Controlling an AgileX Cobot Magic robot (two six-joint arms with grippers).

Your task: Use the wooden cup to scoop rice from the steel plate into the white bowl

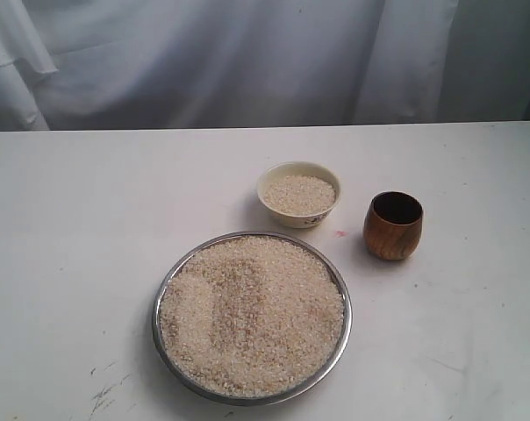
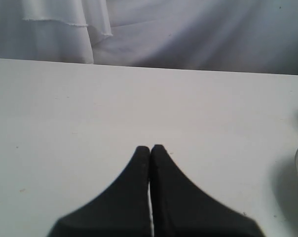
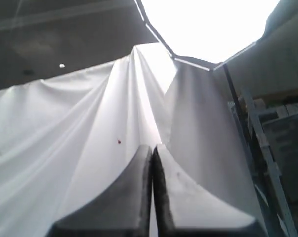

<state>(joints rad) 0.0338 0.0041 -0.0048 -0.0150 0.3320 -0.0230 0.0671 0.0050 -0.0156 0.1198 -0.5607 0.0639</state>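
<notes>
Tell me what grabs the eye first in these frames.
The big steel plate, heaped with rice, sits front and centre on the white table. Just behind it the small white bowl holds some rice too, and the wooden cup stands upright to the bowl's right in the exterior view. No arm is near them: the left gripper is shut over bare table, and the right gripper is shut and aimed up at the curtain.

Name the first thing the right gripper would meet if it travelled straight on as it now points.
Probably the draped white cloth backdrop: the right gripper, fingers shut, points up at it and nothing shows between them, though depth is hard to judge.
</notes>
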